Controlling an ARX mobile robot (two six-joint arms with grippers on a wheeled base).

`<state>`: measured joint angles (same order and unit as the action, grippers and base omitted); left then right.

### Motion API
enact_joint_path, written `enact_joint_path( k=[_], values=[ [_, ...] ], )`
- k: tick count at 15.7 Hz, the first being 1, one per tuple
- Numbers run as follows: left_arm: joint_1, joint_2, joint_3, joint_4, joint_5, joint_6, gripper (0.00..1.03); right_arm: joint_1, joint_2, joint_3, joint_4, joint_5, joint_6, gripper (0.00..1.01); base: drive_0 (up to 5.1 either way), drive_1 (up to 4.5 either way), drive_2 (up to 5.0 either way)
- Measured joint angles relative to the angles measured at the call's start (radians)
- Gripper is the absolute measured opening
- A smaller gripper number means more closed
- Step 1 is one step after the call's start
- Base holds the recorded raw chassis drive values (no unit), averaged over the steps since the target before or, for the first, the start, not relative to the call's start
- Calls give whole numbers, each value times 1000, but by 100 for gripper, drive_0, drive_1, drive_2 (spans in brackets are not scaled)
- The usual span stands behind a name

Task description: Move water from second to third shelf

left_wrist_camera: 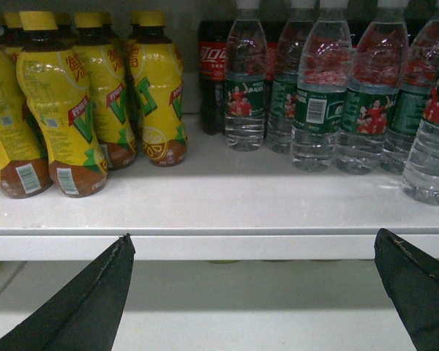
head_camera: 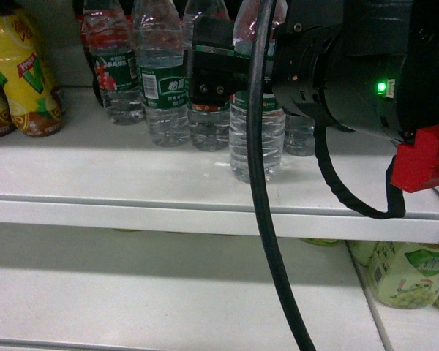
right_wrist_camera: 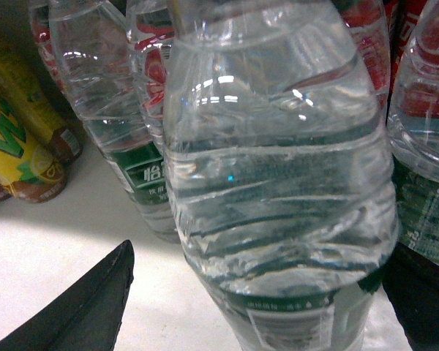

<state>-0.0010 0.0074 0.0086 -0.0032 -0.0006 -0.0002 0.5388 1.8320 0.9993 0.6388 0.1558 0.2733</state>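
While your right gripper (right_wrist_camera: 256, 292) reaches in over the shelf (head_camera: 132, 175), its two dark fingers (right_wrist_camera: 80, 307) stand wide on either side of the water (right_wrist_camera: 278, 183), which fills the gap between them; you cannot tell from the wrist view whether either finger touches the plastic. In the head view that bottle (head_camera: 257, 139) stands upright at the front of the row, just below the black wrist body, with a thick black cable (head_camera: 267, 219) hanging across it. Behind and to the left of the gripper stand more bottles (head_camera: 161, 80) alike, with green labels, and farther left the yellow bottles (head_camera: 25, 80).

Your left gripper (left_wrist_camera: 256, 292) hangs spread wide and holds nothing, its fingertips (left_wrist_camera: 95, 292) level with the shelf's front edge (left_wrist_camera: 219, 245). Straight ahead of it the shelf top is bare; up and to the right stand the water bottles (left_wrist_camera: 318, 102), with a cola bottle (left_wrist_camera: 212, 80) behind them, and up and to the left the yellow bottles (left_wrist_camera: 157, 95). Below the edge a lower shelf (left_wrist_camera: 241, 307) shows, and in the head view pale green bottles (head_camera: 406, 274) stand on it at the right.
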Motion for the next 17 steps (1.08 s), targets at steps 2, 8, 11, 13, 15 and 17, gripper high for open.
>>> enact_joint_path(
  k=[2, 8, 11, 13, 15, 17],
  values=[
    [0, 0, 0, 0, 0, 0, 98, 0, 32, 48, -10, 14, 0, 98, 0, 0, 0],
    [0, 0, 0, 0, 0, 0, 98, 0, 93, 150, -50, 57, -2, 98, 0, 0, 0],
    [0, 0, 0, 0, 0, 0, 98, 6, 98, 164, -63, 72, -10, 98, 0, 0, 0],
    [0, 0, 0, 0, 0, 0, 98, 12, 98, 172, -63, 81, -19, 94, 0, 0, 0],
    [0, 0, 0, 0, 0, 0, 98, 18, 98, 172, -62, 97, -32, 73, 0, 0, 0],
    [0, 0, 0, 0, 0, 0, 98, 20, 99, 172, -60, 102, -42, 56, 0, 0, 0]
  ],
)
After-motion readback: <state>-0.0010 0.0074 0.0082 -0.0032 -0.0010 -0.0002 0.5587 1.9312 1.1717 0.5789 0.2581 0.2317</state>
